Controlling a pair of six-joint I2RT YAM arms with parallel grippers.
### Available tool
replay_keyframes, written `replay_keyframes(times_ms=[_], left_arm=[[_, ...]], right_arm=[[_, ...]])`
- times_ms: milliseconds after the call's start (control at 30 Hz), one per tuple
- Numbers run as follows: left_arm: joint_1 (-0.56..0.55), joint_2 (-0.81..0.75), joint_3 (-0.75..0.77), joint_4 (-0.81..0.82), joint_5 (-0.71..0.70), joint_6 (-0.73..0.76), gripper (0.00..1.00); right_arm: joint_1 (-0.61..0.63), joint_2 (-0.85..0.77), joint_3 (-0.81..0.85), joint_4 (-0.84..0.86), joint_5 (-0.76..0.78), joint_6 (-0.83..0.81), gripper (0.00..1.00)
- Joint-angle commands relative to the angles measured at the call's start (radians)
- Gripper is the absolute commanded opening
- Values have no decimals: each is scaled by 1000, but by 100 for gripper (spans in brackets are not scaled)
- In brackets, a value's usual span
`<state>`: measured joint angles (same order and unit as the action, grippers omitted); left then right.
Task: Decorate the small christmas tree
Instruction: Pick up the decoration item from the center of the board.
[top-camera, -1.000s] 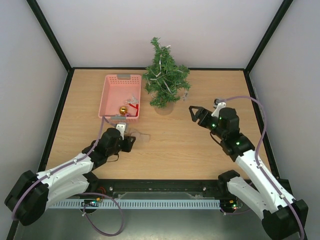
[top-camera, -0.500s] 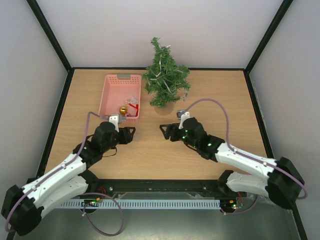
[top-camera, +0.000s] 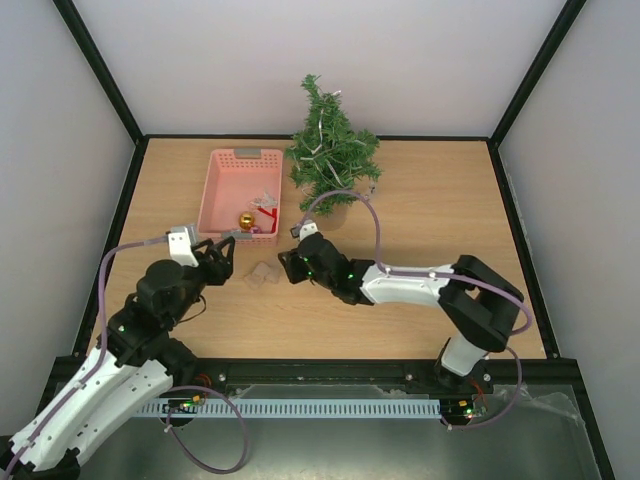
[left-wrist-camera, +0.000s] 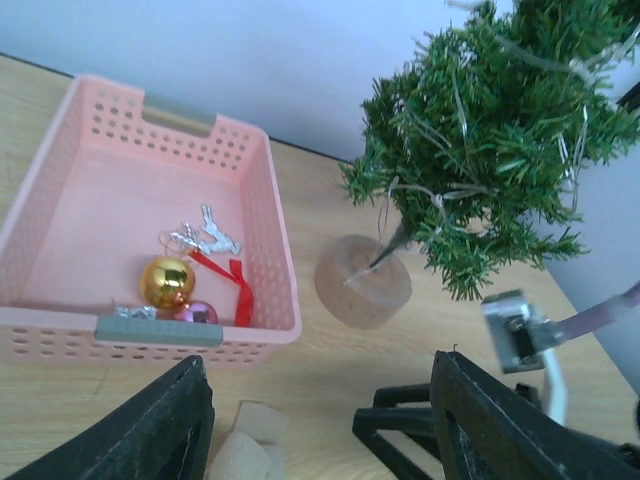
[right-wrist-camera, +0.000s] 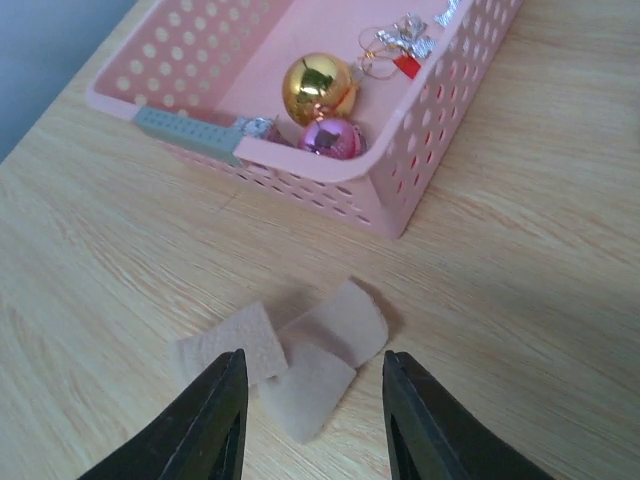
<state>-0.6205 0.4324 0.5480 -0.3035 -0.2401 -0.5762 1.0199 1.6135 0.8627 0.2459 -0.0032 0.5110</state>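
Note:
The small christmas tree (top-camera: 330, 150) stands upright at the back centre on its round pale base (top-camera: 328, 215); it also shows in the left wrist view (left-wrist-camera: 490, 130). A pink basket (top-camera: 222, 172) to its left holds a gold ball (top-camera: 245, 220), a pink ball (right-wrist-camera: 333, 137), a red ribbon (left-wrist-camera: 235, 285) and a silver reindeer (left-wrist-camera: 205, 235). A folded beige felt strip (top-camera: 262, 274) lies on the table in front of the basket. My right gripper (top-camera: 288, 262) is open and empty, just right of the strip (right-wrist-camera: 300, 350). My left gripper (top-camera: 222, 250) is open and empty, left of the strip.
The wooden table is ringed by a black frame and pale walls. The basket's near wall (right-wrist-camera: 400, 150) is just beyond the strip. The right arm stretches across the table middle (top-camera: 420, 285). The right gripper's fingers (left-wrist-camera: 400, 430) show in the left wrist view.
The right arm has swept left across the table from the right side to the strip by the basket. The left arm has drawn back to the left, off the strip.

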Motion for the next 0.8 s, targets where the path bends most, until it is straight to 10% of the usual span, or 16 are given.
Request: replay_keyframes(times_ms=[0, 767], left_arm=[[7, -45, 39, -69, -66, 55, 61], [7, -84, 13, -41, -58, 90, 59]], right_arm=[[34, 75, 21, 40, 67, 117, 35], [51, 338, 90, 123, -24, 235, 37]])
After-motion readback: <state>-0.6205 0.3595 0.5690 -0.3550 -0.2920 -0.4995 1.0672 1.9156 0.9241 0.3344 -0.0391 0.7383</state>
